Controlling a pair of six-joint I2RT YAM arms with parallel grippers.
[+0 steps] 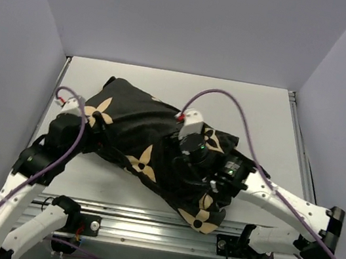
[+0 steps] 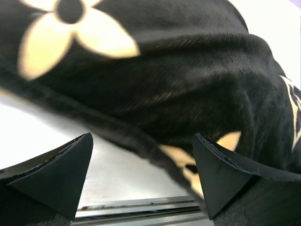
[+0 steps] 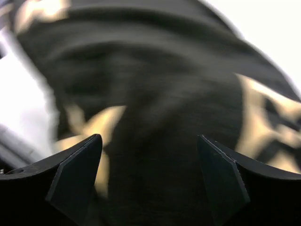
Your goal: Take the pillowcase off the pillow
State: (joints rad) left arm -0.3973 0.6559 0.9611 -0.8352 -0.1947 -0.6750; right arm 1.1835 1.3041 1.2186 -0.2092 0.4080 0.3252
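Note:
The black pillowcase (image 1: 134, 128) with tan flower motifs lies bunched across the middle of the table (image 1: 243, 108), its near right corner hanging at the front edge. The pillow is hidden; no white cushion shows. My left gripper (image 1: 91, 141) sits at the pillowcase's left end. In the left wrist view it (image 2: 142, 136) is open, with the fabric (image 2: 178, 80) just ahead and its hem near the right finger (image 2: 221, 174). My right gripper (image 1: 187, 162) hovers over the right part of the cover. In the blurred right wrist view it (image 3: 149, 137) stands open just above the fabric (image 3: 160, 89), gripping nothing.
A metal rail (image 1: 144, 221) runs along the table's front edge, also in the left wrist view (image 2: 141, 207). Grey walls enclose the left, back and right sides. Purple cables (image 1: 230, 102) arc over both arms.

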